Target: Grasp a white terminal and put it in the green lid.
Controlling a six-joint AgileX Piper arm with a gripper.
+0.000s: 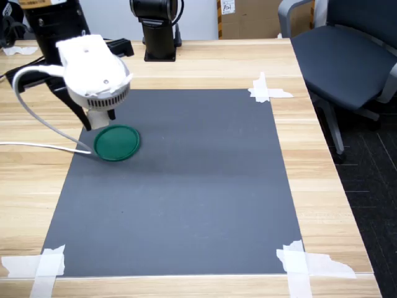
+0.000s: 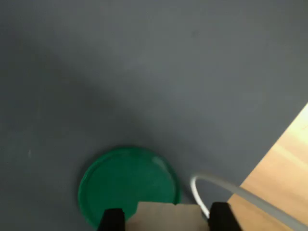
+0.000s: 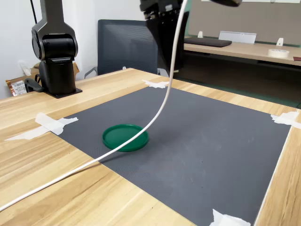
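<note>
Wrist view shows the claw point(image 2: 164, 217) hanging above the flat round dark-green plastic lid point(image 2: 127, 185), fingers apart with a pale blocky piece between them, probably the white terminal point(image 2: 166, 214); whether they pinch it, I cannot tell. Lid lies on the grey mat point(image 1: 186, 186), ready for a drop.

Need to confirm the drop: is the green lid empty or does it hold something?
Empty. The green lid shows a bare green surface in both exterior views; the gripper hides its near edge in the wrist view.

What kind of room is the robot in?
Probably an office or lab: there's a wooden desk with a taped-down grey mat, an office chair, and another desk behind.
</note>
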